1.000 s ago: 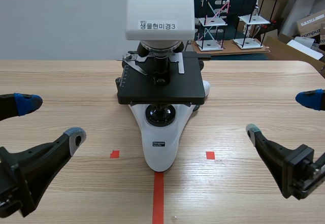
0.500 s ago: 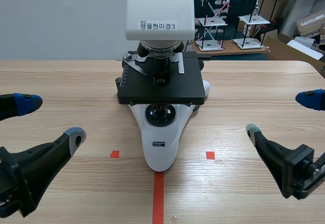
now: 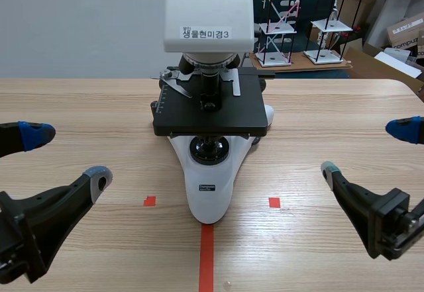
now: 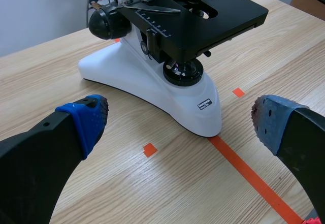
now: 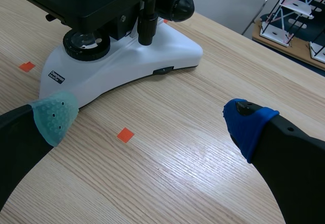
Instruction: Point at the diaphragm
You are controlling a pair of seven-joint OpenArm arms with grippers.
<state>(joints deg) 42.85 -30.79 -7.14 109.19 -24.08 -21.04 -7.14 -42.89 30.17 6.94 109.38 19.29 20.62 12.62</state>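
1. The microscope [image 3: 211, 106] stands in the middle of the table [image 3: 331, 106], its white foot toward me, on the end of the red tape line.
2. The diaphragm [image 4: 189, 57] sits under the black stage [image 3: 211, 116], just above the round lamp ring [image 3: 210, 149] in the foot. The stage overhangs it, so I see only a dark lump in shadow from my left wrist and can't make out its details.
3. The microscope's white head is cut off above, and the objective hides the stage opening.
4. My left gripper [image 3: 66, 155] hangs low over the table on the left of the foot, well apart from it. Its fingers are spread wide with nothing between them.
5. My right gripper [image 3: 366, 149] is low on the right side, also well clear of the microscope. Its fingers are splayed, one blue pad [image 5: 246, 120] and one grey-green pad [image 5: 55, 113], holding nothing.
6. Neither gripper touches or aims at the diaphragm.
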